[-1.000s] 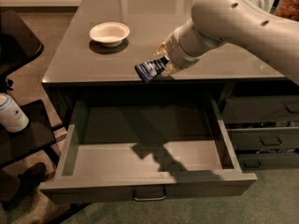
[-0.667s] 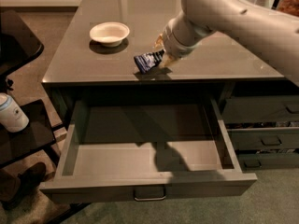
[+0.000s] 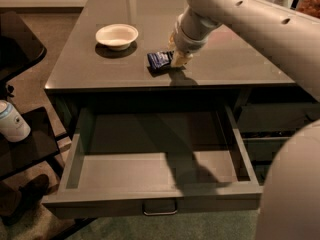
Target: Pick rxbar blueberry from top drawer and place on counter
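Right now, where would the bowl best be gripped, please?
Probably on its thin rim, from above: the bowl stands upright and open on the counter, with nothing touching it. The pincer is to its right, at the bar.

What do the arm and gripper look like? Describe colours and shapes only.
The arm is a thick, rounded off-white shell with small dark holes. The gripper, low over the counter by the rxbar blueberry, is a pale yellowish tip.

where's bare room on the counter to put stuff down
The counter is bare left of the white bowl, along its front-left edge, and right of the gripper. Crowded mid-front: gripper at the rxbar blueberry, beside the bowl.
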Robot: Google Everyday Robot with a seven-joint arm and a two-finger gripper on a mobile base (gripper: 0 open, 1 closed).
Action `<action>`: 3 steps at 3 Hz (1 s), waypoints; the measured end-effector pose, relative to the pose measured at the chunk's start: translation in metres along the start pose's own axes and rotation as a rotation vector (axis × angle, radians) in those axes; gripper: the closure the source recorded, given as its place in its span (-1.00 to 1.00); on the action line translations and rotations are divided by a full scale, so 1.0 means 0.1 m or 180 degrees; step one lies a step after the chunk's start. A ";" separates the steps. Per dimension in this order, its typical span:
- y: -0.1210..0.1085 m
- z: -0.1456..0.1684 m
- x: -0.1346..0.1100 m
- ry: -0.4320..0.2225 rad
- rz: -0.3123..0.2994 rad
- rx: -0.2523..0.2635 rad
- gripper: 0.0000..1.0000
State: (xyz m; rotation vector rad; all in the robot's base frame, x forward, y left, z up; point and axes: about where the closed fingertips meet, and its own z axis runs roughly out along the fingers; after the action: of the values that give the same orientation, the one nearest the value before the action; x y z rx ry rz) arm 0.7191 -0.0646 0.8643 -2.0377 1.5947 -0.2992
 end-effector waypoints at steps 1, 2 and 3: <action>-0.04 0.10 0.06 0.0026 0.0121 -0.0047 0.66; -0.05 0.13 0.10 0.0052 0.0179 -0.0053 0.19; -0.05 0.13 0.10 0.0052 0.0179 -0.0053 -0.27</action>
State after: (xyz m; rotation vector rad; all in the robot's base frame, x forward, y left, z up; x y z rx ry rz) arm 0.7325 -0.0700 0.8543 -2.0038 1.6664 -0.2836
